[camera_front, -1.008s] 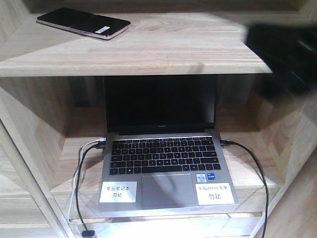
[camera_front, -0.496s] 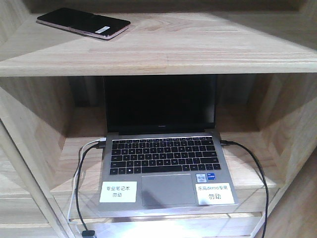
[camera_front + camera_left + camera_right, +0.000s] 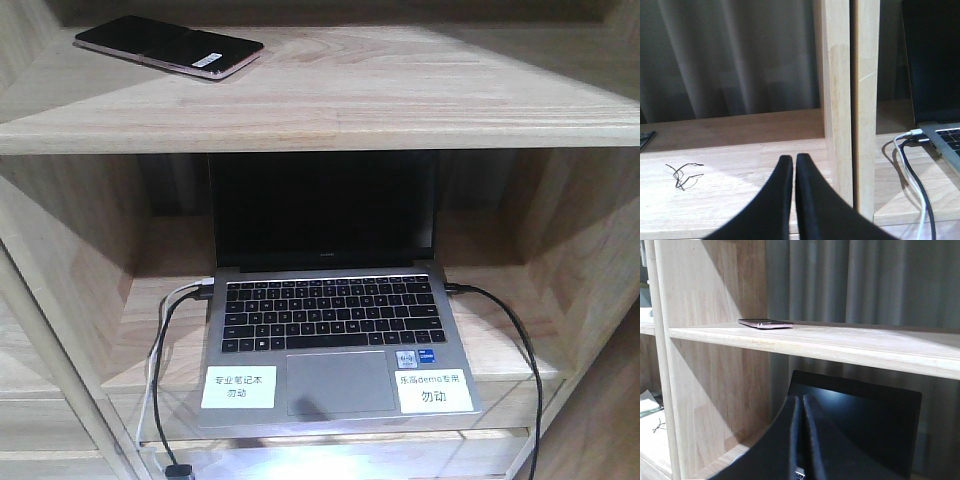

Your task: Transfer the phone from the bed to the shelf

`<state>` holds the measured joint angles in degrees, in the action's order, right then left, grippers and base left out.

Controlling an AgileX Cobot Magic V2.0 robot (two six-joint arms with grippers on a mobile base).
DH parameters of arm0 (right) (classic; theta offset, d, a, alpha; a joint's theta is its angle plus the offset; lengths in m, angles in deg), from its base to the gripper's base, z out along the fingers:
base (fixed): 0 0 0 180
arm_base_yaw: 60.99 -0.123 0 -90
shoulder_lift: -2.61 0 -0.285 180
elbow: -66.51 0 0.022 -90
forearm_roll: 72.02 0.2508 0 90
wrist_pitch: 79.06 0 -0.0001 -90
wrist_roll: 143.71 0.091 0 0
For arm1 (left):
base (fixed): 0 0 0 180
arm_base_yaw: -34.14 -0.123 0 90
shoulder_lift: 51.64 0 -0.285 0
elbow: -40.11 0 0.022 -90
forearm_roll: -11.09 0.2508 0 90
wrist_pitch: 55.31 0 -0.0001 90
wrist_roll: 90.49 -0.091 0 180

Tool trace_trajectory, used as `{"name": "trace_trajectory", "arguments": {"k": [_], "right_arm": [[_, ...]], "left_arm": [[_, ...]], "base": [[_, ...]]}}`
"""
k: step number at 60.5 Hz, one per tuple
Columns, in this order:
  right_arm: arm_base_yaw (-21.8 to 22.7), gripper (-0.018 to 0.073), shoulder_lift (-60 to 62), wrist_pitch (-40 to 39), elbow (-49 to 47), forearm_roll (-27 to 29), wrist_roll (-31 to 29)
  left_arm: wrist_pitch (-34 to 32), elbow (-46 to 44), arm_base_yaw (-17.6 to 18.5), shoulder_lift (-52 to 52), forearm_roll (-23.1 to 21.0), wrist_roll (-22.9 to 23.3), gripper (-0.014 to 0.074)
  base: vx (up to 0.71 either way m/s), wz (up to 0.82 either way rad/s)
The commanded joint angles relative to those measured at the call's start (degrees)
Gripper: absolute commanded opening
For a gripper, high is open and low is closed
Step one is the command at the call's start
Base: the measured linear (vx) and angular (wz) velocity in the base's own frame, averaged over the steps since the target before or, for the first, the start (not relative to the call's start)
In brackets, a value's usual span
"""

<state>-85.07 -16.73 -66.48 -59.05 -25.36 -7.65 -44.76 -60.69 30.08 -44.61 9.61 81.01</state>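
The phone (image 3: pixel 168 46), a glossy black slab with a pinkish rim and a white sticker, lies flat at the back left of the light wood shelf (image 3: pixel 380 100). From the right wrist view the phone (image 3: pixel 765 323) shows edge-on atop the shelf board (image 3: pixel 840 345). My right gripper (image 3: pixel 801 399) is shut and empty, below the board, in front of the laptop screen. My left gripper (image 3: pixel 793 158) is shut and empty, low over a lower board left of a wooden upright (image 3: pixel 850 100). Neither gripper shows in the front view. The bed is out of view.
An open grey laptop (image 3: pixel 330 340) with black keys fills the compartment under the shelf, with cables (image 3: pixel 165 380) plugged into both sides. A thin wire tangle (image 3: pixel 684 174) lies on the lower left board. Grey curtains (image 3: pixel 740 55) hang behind the unit.
A dark blurred arm at the right edge of the front view a second ago has withdrawn out of that view. The phone has not moved.
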Motion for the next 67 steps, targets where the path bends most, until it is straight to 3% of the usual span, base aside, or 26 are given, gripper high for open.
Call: {"name": "trace_trajectory", "arguments": {"k": [1,25,32,38,49,52,56,67], "right_arm": [[0.2,-0.0006,-0.7,-2.8,-1.5,0.8,0.0],[0.2,-0.0006,-0.7,-2.7,-1.5,1.0,0.1],[0.2,-0.0006,-0.7,-3.2,-1.5,0.0,3.2],[0.2,-0.0006,-0.7,-3.2,-1.5,-7.8,10.3],[0.2,-0.0006,-0.7,-3.2,-1.5,-30.1,32.7],[0.2,-0.0006,-0.7,-3.2,-1.5,-33.6,36.7],[0.2,-0.0006,-0.7,-3.2,-1.5,-35.6,39.6],[0.2,-0.0006,-0.7,-3.2,-1.5,-35.6,39.1]], "left_arm": [[-4.1,-1.3,0.1,-0.8,-0.5,0.3,0.0001],[-4.1,-1.3,0.1,-0.8,-0.5,0.3,0.0001],[-4.1,-1.3,0.1,-0.8,-0.5,0.3,0.0001],[-4.1,-1.3,0.1,-0.8,-0.5,0.3,0.0001],[-4.1,-1.3,0.1,-0.8,-0.5,0.3,0.0001],[-4.1,-1.3,0.1,-0.8,-0.5,0.3,0.0001],[-4.1,-1.3,0.1,-0.8,-0.5,0.3,0.0001],[-4.1,-1.3,0.1,-0.8,-0.5,0.3,0.0001]], "base": [[0.00,0.00],[0.00,0.00],[0.00,0.00],[0.00,0.00],[0.00,0.00],[0.00,0.00],[0.00,0.00],[0.00,0.00]]}}
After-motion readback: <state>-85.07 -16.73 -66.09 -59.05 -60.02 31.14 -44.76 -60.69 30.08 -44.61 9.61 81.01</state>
